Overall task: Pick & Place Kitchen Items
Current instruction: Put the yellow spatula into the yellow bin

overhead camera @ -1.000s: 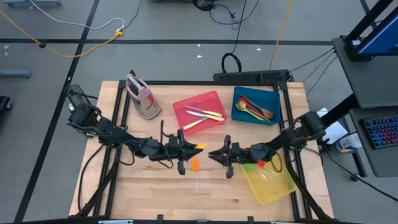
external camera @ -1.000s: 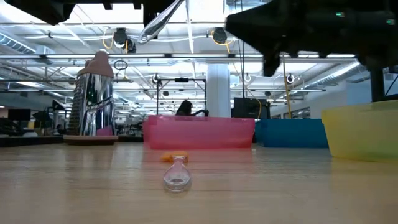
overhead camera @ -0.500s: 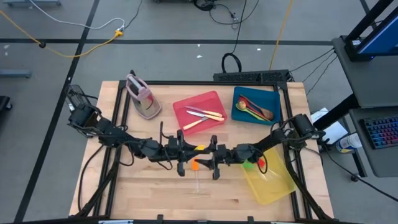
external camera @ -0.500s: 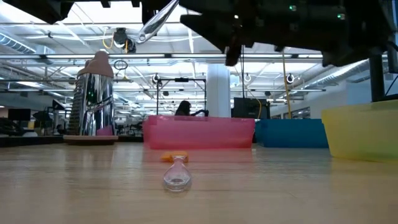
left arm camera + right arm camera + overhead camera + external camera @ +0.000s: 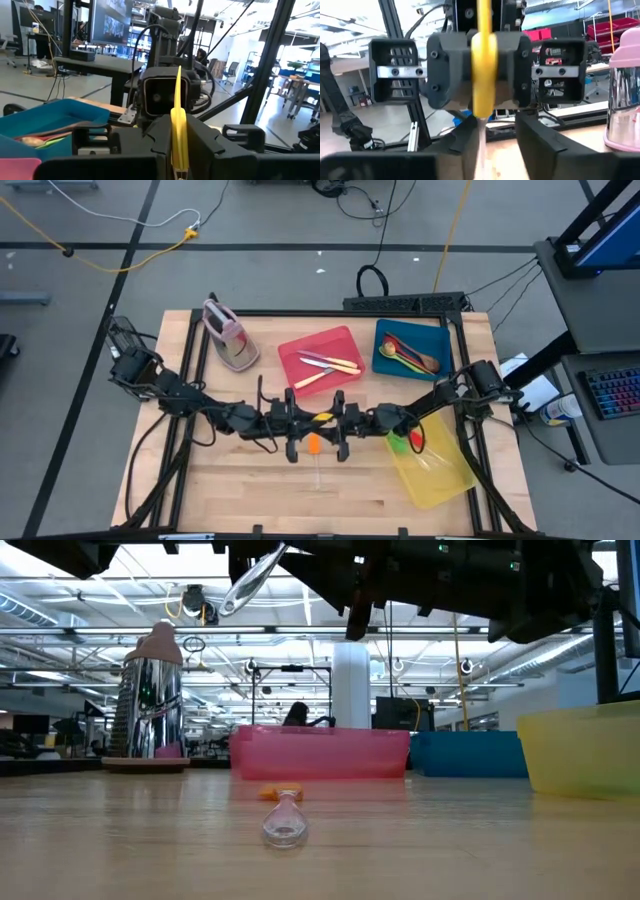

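A utensil with a yellow handle (image 5: 322,418) and a metal end (image 5: 248,580) hangs in the air over the middle of the table, with my left gripper (image 5: 308,423) shut on it. My right gripper (image 5: 335,425) faces it from the right, open. In the right wrist view the metal end shows between its spread fingers (image 5: 540,145), with a gap at least on one side. A second utensil, with an orange head and a clear handle (image 5: 313,444), lies flat on the table below both grippers. My left gripper pinches the utensil at its yellow handle (image 5: 482,65) between its two fingers (image 5: 447,65). The fingers come roughly level from the table's left. The utensil is lifted clear and tilted, handle up and metal end (image 5: 248,580) slanting down below the fingers.
A red tray (image 5: 300,350) with cream-handled knives and a blue tray (image 5: 382,360) with spoons stand at the back. A yellow tray (image 5: 440,480) sits at the near right, partly under my right arm. A pink-grey stand (image 5: 230,340) is at the back left.
My right gripper has moved toward the table's left, from beside the yellow tray to just in front of my left gripper and the yellow-handled utensil. The left gripper and the utensil have stayed in place.
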